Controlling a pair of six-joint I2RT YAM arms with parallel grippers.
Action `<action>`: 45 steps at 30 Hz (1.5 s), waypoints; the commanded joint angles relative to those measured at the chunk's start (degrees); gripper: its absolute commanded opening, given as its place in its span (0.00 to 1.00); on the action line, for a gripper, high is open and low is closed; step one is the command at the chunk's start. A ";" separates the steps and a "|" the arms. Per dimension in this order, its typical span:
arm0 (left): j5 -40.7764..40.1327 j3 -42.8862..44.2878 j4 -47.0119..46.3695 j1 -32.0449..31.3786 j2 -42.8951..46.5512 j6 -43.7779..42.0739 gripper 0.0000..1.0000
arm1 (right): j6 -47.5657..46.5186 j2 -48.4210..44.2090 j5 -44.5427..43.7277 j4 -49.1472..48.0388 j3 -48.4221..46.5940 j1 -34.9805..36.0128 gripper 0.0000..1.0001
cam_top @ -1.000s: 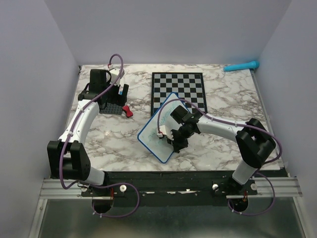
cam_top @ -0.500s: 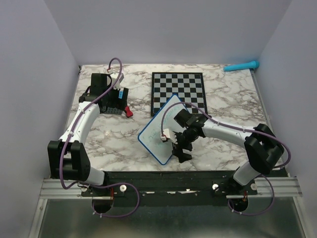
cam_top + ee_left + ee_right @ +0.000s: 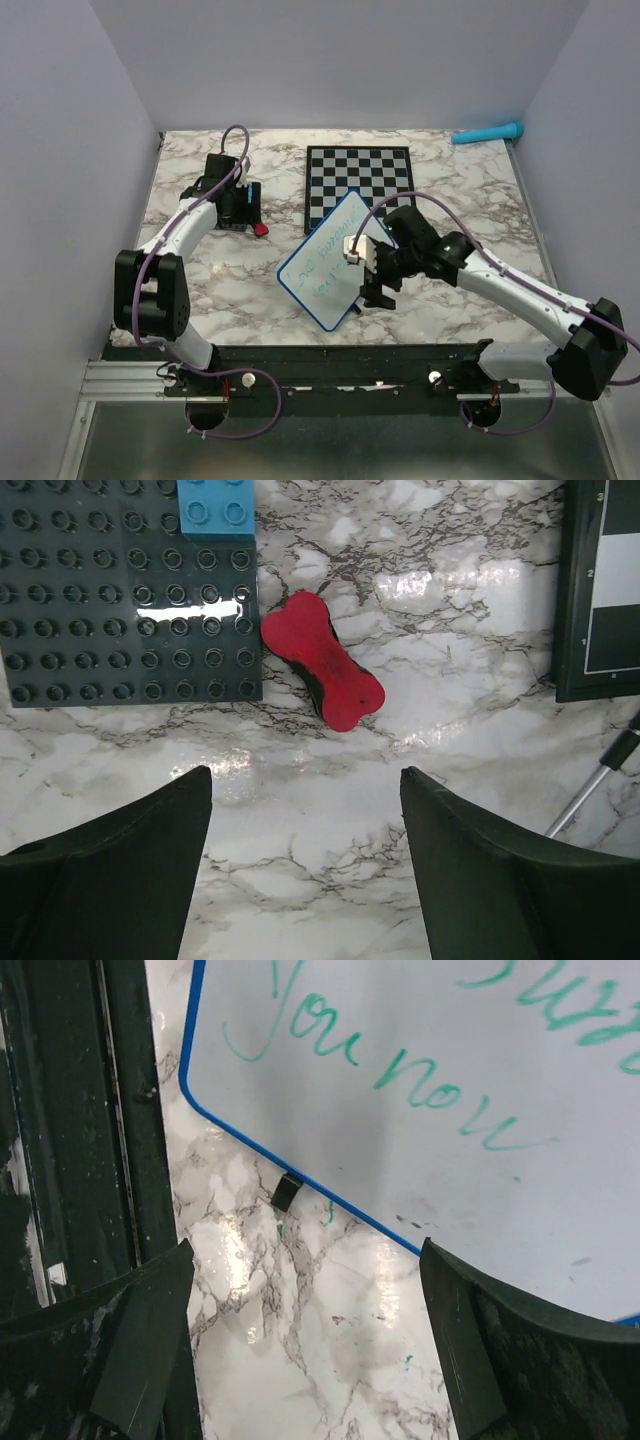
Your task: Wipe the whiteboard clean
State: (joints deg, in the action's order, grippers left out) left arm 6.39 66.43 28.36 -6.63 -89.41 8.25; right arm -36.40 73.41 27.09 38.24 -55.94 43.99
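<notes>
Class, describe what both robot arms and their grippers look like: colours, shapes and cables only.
The left arm and right arm each have white tubular links between chunky black joints, with a thin purple cable looping alongside. The left gripper and right gripper have two broad, matte black fingers tapering to blunt tips.

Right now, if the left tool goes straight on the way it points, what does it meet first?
Most likely the red bone-shaped eraser, lying on the marble table. It sits ahead of the open left tool; depth is unclear, so bare table may come first.
</notes>
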 commanded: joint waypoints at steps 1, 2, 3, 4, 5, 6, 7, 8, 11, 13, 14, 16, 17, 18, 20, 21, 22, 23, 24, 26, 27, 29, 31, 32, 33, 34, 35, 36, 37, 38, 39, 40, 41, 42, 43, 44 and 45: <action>-5.94 2.64 -3.22 -3.02 -4.45 5.11 0.79 | 3.97 -5.02 -0.29 -0.09 0.40 -3.20 1.00; -7.52 3.08 -3.74 -3.47 -5.16 5.28 0.76 | 4.58 -5.98 -0.11 -0.09 0.40 -4.86 1.00; -8.49 4.57 -3.66 -3.82 -6.03 5.55 0.75 | 5.80 -7.13 0.15 -0.09 0.13 -5.66 1.00; -9.02 5.28 -3.58 -4.26 -6.74 5.81 0.72 | 6.60 -7.57 0.76 -0.09 -0.22 -6.54 1.00; -10.42 5.81 -3.66 -5.05 -8.14 6.16 0.72 | 7.22 -8.01 1.03 -0.01 -0.48 -7.94 1.00; -11.31 6.86 -3.58 -5.58 -8.85 6.42 0.72 | 8.44 -8.54 1.03 -0.09 -0.66 -8.56 1.00; -12.10 7.39 -3.66 -5.93 -10.16 6.86 0.71 | 9.06 -8.72 0.69 -0.27 -1.09 -9.18 1.00; -13.93 7.74 -3.66 -6.37 -10.96 7.13 0.70 | 9.42 -8.81 0.59 -0.18 -1.36 -10.05 1.00; -15.88 10.11 -2.44 -7.08 -14.12 8.62 0.65 | 11.52 -9.42 0.68 -0.79 -2.15 -12.16 1.00; -17.29 11.96 -1.64 -7.17 -15.53 9.06 0.63 | 13.37 -9.60 0.42 -0.88 -2.68 -12.87 1.00; -17.81 12.31 -1.47 -7.25 -16.58 9.50 0.62 | 13.98 -9.60 0.42 -0.80 -3.20 -13.40 1.00; -17.91 13.37 -1.38 -7.25 -17.29 10.20 0.61 | 15.74 -9.51 0.51 -0.62 -3.91 -13.75 1.00; -18.17 13.72 -0.68 -7.34 -18.25 10.73 0.60 | 16.27 -9.42 0.68 -0.36 -4.87 -13.93 1.00; -18.26 14.42 -0.41 -7.34 -18.70 11.60 0.60 | 17.23 -9.34 0.77 -0.18 -5.40 -14.10 1.00; -18.61 14.69 0.12 -7.43 -19.84 12.31 0.60 | 18.20 -8.81 1.03 0.34 -6.72 -14.54 1.00; -18.52 14.86 0.20 -7.34 -20.19 12.58 0.60 | 19.08 -8.55 1.12 0.52 -7.94 -14.72 1.00; -18.61 14.86 0.38 -7.43 -20.45 13.10 0.60 | 19.61 -8.46 1.21 0.61 -8.65 -14.89 1.00; -18.96 14.95 0.73 -7.34 -21.15 13.54 0.60 | 20.05 -8.19 1.38 0.87 -9.18 -15.16 1.00; -19.31 15.30 1.25 -7.34 -21.51 13.98 0.60 | 20.49 -7.76 1.73 1.13 -9.71 -15.33 1.00; -19.93 15.74 2.40 -7.34 -22.39 15.12 0.61 | 20.84 -7.31 2.78 2.18 -11.38 -15.60 1.00; -19.84 15.92 2.58 -7.34 -22.65 15.39 0.61 | 21.28 -7.05 2.97 2.28 -11.90 -15.69 1.00; -19.75 15.83 2.67 -7.34 -23.27 16.35 0.60 | 21.46 -6.79 3.58 2.54 -12.96 -15.95 1.00; -19.49 15.92 2.84 -7.34 -23.71 16.97 0.61 | 21.90 -6.26 3.67 2.72 -13.49 -16.04 1.00; -19.49 16.01 3.19 -7.34 -24.41 17.67 0.61 | 22.07 -6.00 4.02 2.81 -13.93 -16.21 1.00; -18.97 16.53 3.45 -7.34 -24.76 17.85 0.62 | 22.34 -5.91 4.28 2.89 -14.19 -16.30 1.00; -18.96 16.80 3.72 -7.34 -25.20 17.94 0.62 | 22.43 -5.65 4.46 2.98 -14.37 -16.39 1.00; -18.79 16.97 3.89 -7.34 -25.73 18.20 0.62 | 22.52 -5.47 4.72 2.98 -14.63 -16.56 1.00; -18.70 17.06 3.98 -7.34 -25.99 18.38 0.62 | 22.69 -5.38 4.81 2.98 -14.81 -16.57 1.00; -18.35 17.15 4.16 -7.34 -26.34 18.55 0.62 | 22.87 -5.12 4.90 2.98 -14.98 -16.65 1.00; -18.17 17.15 4.42 -7.34 -26.69 18.64 0.62 | 22.87 -4.94 5.16 2.98 -15.16 -17.00 1.00; -18.00 16.98 4.42 -7.34 -26.96 18.82 0.61 | 22.95 -4.68 5.43 3.07 -15.60 -17.09 1.00; -17.30 16.89 4.34 -7.34 -26.87 18.82 0.58 | 23.22 -4.59 5.43 3.07 -15.77 -17.18 1.00; -16.68 16.63 4.07 -7.25 -26.87 18.82 0.54 | 23.39 -4.50 5.95 3.07 -16.12 -17.44 1.00; -16.24 16.36 4.16 -7.25 -26.61 18.82 0.50 | 23.83 -3.98 6.13 3.07 -16.56 -17.53 1.00; -15.71 16.27 4.07 -7.17 -26.44 18.82 0.41 | 24.10 -3.80 6.39 3.07 -16.83 -17.62 1.00; -14.58 16.36 4.16 -7.08 -25.56 18.82 0.36 | 24.36 -3.54 6.57 3.07 -17.27 -17.79 1.00; -14.05 16.18 4.16 -7.08 -24.86 18.82 0.29 | 24.80 -3.19 6.66 2.98 -17.53 -17.80 1.00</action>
State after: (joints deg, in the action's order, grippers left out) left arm -11.38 82.28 31.44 -13.82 -115.52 26.09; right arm -13.69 69.10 31.42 40.21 -70.76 26.76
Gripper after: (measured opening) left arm 0.397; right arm 0.998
